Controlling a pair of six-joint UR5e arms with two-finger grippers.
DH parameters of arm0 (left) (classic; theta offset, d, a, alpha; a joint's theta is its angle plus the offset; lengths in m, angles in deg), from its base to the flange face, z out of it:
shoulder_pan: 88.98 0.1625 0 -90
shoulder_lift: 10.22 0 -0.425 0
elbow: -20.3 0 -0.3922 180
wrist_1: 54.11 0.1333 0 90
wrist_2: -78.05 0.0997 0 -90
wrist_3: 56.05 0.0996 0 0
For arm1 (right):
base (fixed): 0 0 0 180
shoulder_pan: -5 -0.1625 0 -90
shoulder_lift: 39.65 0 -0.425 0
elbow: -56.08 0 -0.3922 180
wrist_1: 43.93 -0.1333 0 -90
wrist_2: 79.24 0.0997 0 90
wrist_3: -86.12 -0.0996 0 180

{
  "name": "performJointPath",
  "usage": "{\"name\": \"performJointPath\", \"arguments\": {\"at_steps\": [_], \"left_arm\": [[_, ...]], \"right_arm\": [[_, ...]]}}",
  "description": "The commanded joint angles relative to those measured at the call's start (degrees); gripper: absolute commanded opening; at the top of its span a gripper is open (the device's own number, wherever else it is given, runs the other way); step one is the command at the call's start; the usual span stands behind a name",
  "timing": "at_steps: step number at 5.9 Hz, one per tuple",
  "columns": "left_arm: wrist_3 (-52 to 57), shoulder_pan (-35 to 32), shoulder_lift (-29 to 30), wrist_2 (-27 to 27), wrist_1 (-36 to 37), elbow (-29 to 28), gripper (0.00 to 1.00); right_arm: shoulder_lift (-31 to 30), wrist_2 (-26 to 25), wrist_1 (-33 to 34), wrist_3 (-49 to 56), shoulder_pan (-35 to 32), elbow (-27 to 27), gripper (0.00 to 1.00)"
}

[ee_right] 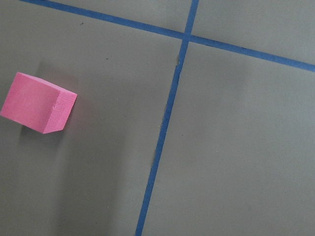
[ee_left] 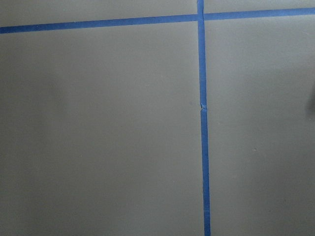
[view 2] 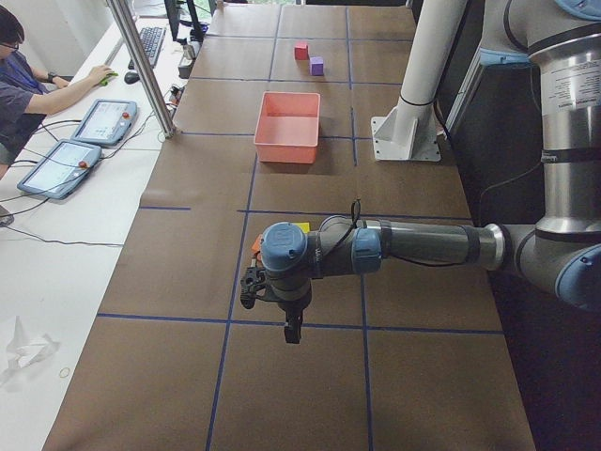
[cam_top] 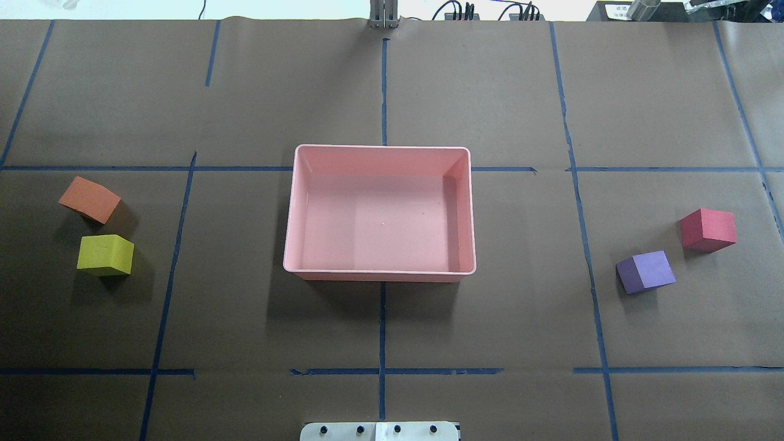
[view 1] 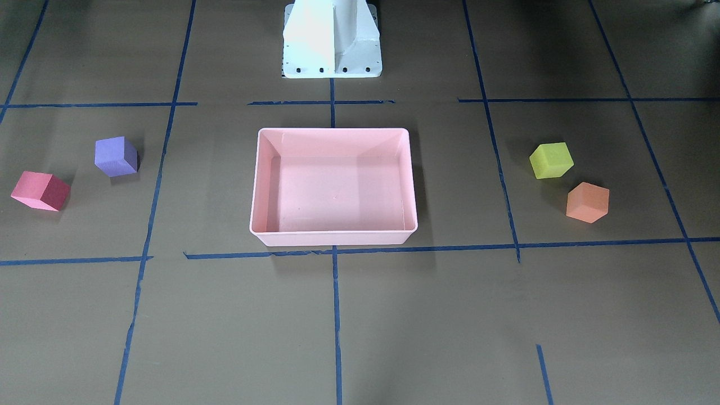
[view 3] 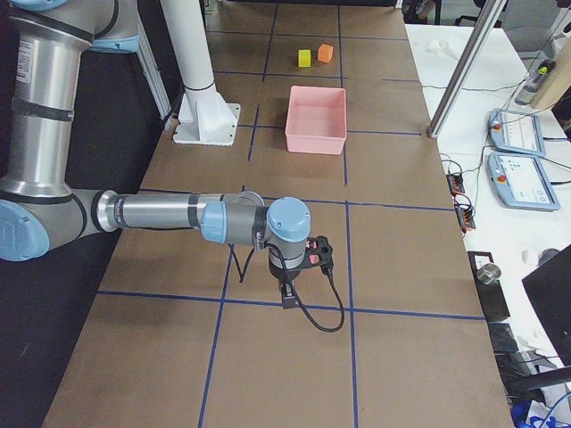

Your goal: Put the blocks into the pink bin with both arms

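Note:
The pink bin (cam_top: 380, 274) stands empty at the table's middle. The orange block (cam_top: 89, 199) and the yellow-green block (cam_top: 105, 255) lie on the robot's left side. The purple block (cam_top: 645, 271) and the pink-red block (cam_top: 708, 229) lie on its right side. All rest on the table, apart from the bin. My left gripper (view 2: 291, 329) shows only in the exterior left view, above the table near the orange and yellow-green blocks. My right gripper (view 3: 288, 299) shows only in the exterior right view. I cannot tell if either is open. The right wrist view shows the pink-red block (ee_right: 38, 103) below.
The white pedestal base (view 1: 332, 45) stands behind the bin on the robot's side. Blue tape lines (cam_top: 383, 324) cross the brown table cover. A metal post (view 2: 141, 66) and an operator with tablets (view 2: 99, 122) are at the table's far edge.

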Motion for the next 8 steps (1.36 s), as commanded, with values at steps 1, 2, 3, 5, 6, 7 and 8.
{"name": "performJointPath", "arguments": {"at_steps": [1,2,3,5,6,7,8], "left_arm": [[-0.1,0.1,0.0,0.0,0.2,0.4,1.0],[-0.1,0.1,-0.2,-0.1,0.2,0.5,1.0],[-0.1,0.1,-0.3,-0.1,0.2,0.5,1.0],[-0.1,0.1,-0.3,-0.1,0.1,0.5,1.0],[-0.1,0.1,-0.3,-0.1,0.1,0.4,1.0],[-0.1,0.1,-0.3,-0.2,0.0,0.5,1.0],[-0.1,0.2,-0.3,-0.1,0.0,0.4,1.0]], "right_arm": [[0.7,2.5,-1.8,-0.4,2.5,0.0,1.0],[1.5,3.4,-2.1,-1.6,5.4,0.0,1.0],[1.5,4.6,-9.4,-7.9,9.3,-0.7,1.0],[1.4,2.5,-18.0,-31.5,17.3,-1.3,1.0],[1.0,0.6,-22.9,-43.1,19.3,-1.3,1.0],[1.0,-1.5,-26.6,-52.7,22.1,-1.3,1.0],[0.9,-6.6,-29.0,-58.5,26.7,-1.4,1.0]]}}
